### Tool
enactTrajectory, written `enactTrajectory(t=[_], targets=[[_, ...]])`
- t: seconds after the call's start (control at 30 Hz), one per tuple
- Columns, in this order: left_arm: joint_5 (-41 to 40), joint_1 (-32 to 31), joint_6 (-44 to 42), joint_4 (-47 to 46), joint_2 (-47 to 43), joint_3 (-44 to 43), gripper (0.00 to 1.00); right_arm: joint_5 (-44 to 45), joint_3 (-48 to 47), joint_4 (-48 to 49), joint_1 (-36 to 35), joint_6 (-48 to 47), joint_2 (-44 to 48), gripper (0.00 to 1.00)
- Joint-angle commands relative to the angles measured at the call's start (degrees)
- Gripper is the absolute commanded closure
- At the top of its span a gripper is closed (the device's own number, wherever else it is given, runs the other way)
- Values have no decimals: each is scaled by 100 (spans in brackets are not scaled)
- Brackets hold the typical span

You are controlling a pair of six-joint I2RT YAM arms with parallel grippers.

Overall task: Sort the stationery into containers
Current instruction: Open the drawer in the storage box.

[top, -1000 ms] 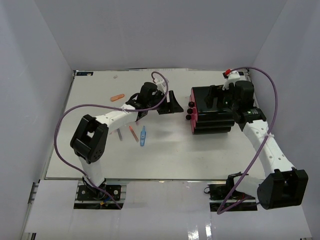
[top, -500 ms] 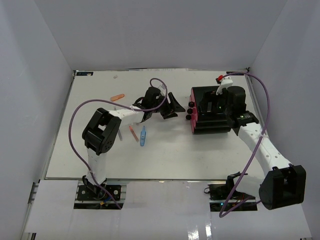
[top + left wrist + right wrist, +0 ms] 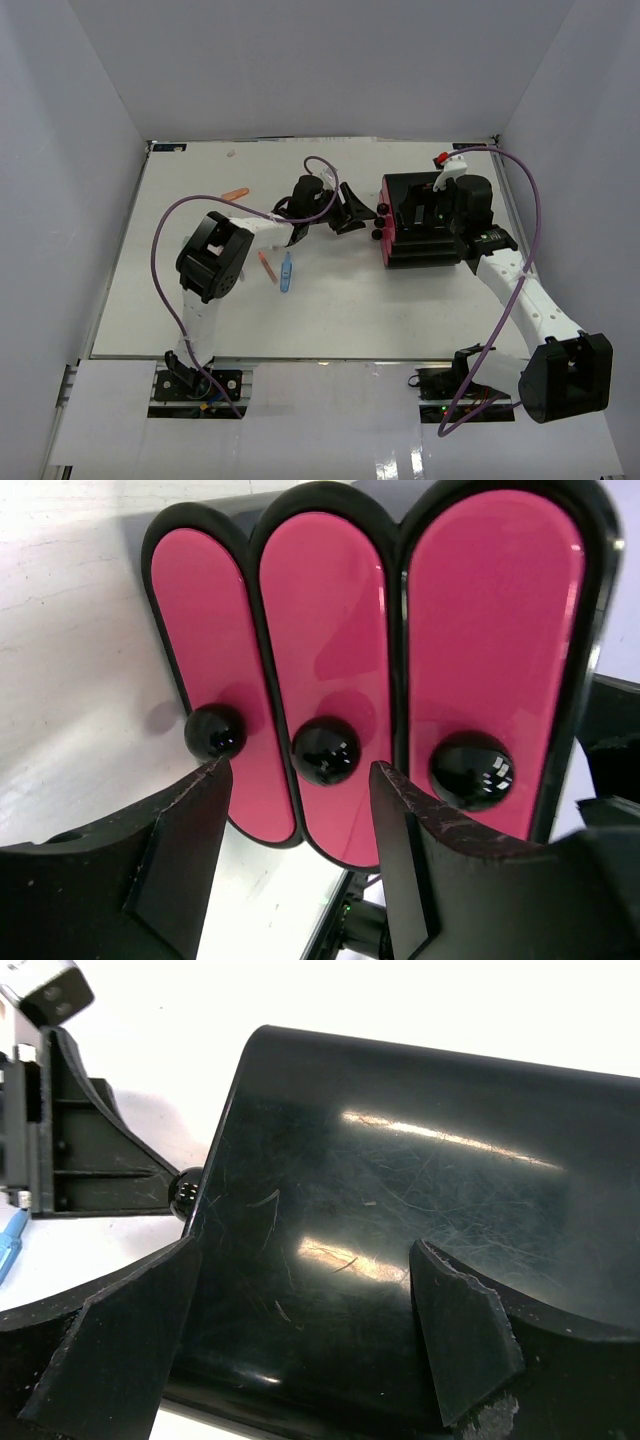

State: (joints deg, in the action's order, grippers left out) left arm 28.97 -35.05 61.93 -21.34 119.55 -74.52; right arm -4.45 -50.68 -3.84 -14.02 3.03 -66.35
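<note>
White table (image 3: 330, 320) inside pale walls, with the stationery lying loose at the left. The orange pen (image 3: 235, 194) is sitting far back. The salmon pen (image 3: 267, 267) and light-blue piece (image 3: 286, 273) are lying side by side just beside the left arm. None of it is in a drawer yet.

Risk one: that arm is reaching over them, so a low elbow could be sweeping them out of place.

Risk two: the left gripper (image 3: 300, 775) is straddling the middle knob (image 3: 325, 750), but one finger is sitting right under the neighbouring knob (image 3: 215, 731). A squeeze from here could be catching both knobs, or slipping off the round glossy one.

Risk three: pulling the magenta drawers (image 3: 320, 640) could be dragging the whole black cabinet (image 3: 425, 250) across the table if nothing is bracing it.

Left gripper: jaws partly spread and empty, middle knob between them, no contact showing on it.

Right gripper (image 3: 307, 1247): jaws spread wide over the cabinet's top, holding nothing. Cannot tell if the fingers are pressing on it or hovering.
</note>
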Motion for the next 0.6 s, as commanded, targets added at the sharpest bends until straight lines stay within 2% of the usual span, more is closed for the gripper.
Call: enactTrajectory(t=[0.0, 0.57], targets=[[267, 16, 100, -361, 139, -168, 33, -83, 190, -232, -39, 172, -1, 9], [618, -28, 231, -1073, 297, -212, 40, -109, 233, -196, -39, 189, -1, 8]])
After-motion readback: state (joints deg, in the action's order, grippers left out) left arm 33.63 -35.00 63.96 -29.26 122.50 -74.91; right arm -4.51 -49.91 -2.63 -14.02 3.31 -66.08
